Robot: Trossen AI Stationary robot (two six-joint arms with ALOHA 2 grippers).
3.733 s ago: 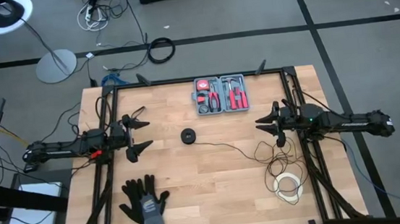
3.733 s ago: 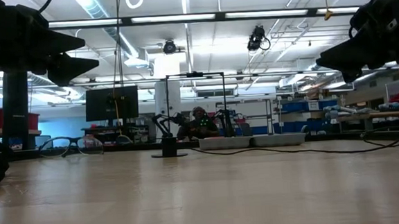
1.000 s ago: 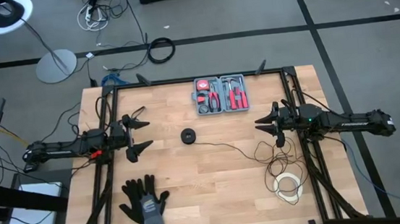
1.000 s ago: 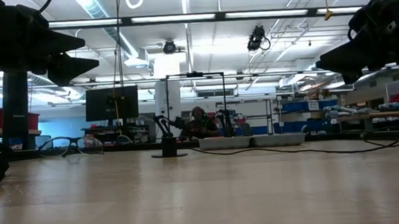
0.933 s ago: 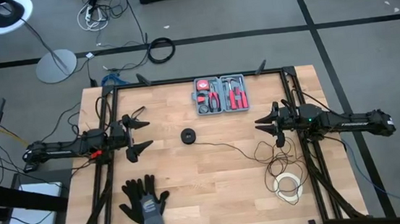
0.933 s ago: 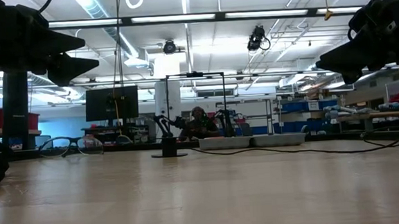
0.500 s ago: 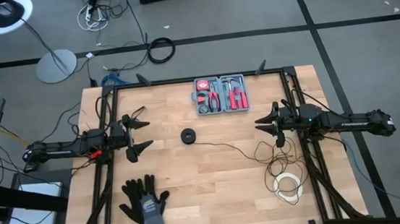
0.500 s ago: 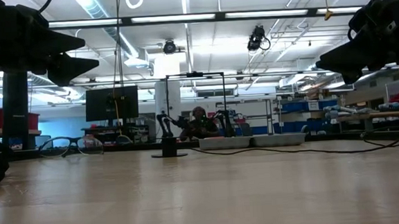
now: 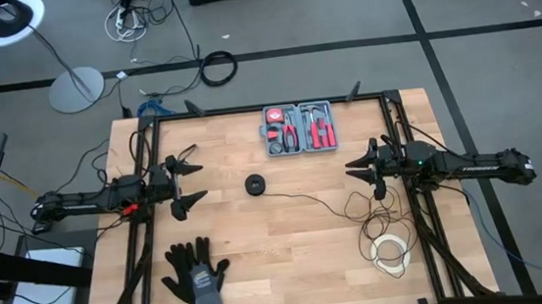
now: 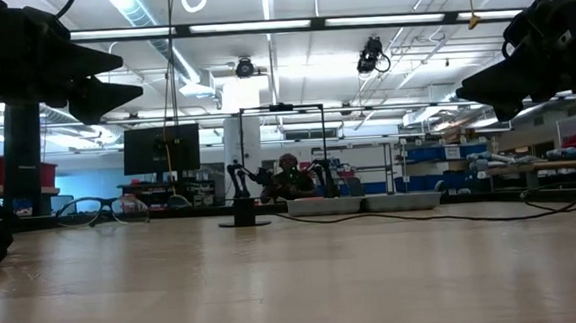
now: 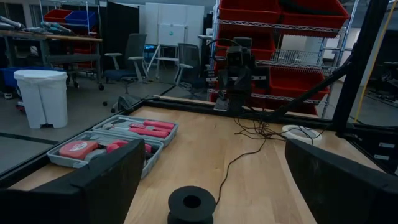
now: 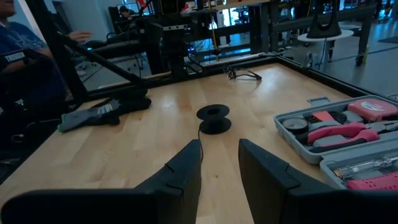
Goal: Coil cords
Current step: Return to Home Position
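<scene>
The black spool (image 9: 255, 185) stood upright on its flat face near the middle of the wooden table (image 9: 291, 268), and everything else is placed from it. The thin black wire (image 9: 305, 197) left the spool on the side facing the right arm, lay slack across the bare wood, and ended in a loose tangle of loops below the right gripper (image 9: 349, 171); none of it showed as wound on the spool. The right gripper hung above the table, well apart from the spool, pointing toward it. Its fingers stood a narrow gap apart and held nothing. On the opposite side of the spool, but clearly nearer to it, the left gripper (image 9: 203, 181) also hung above the table and pointed toward the spool. Its fingers were spread wide, and nothing was between them. Neither gripper touched the wire or the spool. An open gray tool case (image 9: 299, 128) with red-handled tools lay beyond the spool toward the far edge of the table, slightly to the right arm's side. A pair of dark work gloves (image 9: 195, 272) lay toward the near edge, on the left arm's side of the spool. A small white coil (image 9: 390, 253) lay toward the near edge on the right arm's side, just past the wire's tangle. In the low view, a person (image 10: 289, 176) sat in the room far behind the spool.
</scene>
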